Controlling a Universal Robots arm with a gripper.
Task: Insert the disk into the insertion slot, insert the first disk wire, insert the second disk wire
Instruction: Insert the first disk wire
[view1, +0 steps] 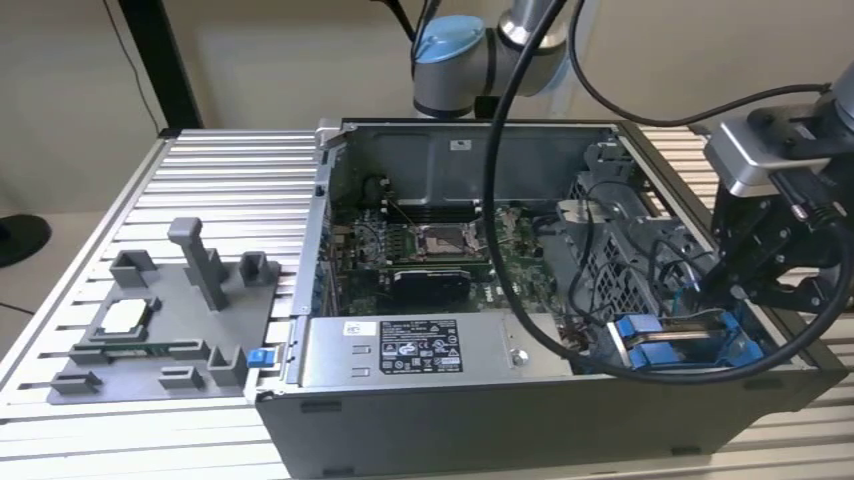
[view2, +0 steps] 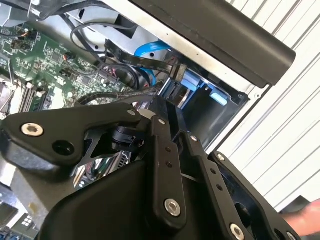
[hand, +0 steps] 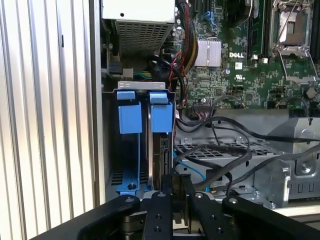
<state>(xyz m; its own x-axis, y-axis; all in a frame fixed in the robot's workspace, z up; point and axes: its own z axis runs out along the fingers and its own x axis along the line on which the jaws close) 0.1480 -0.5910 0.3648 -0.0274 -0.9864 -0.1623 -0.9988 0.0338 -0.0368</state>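
Hanging above the ribbed metal table (view1: 200, 170) near a beige wall (view1: 267, 60), the hand (hand: 179, 181) is pinched narrow

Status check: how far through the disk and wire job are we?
Done: the disk looks seated in the insertion slot. In hand: the gripper sits at the disk's end among the cables; any grasp is unclear. Left: a black wire connector looks unplugged in the second wrist view, so wiring seems unfinished.

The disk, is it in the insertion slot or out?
In: the disk sits edge-on inside the insertion slot, blue carrier tab at its mouth.
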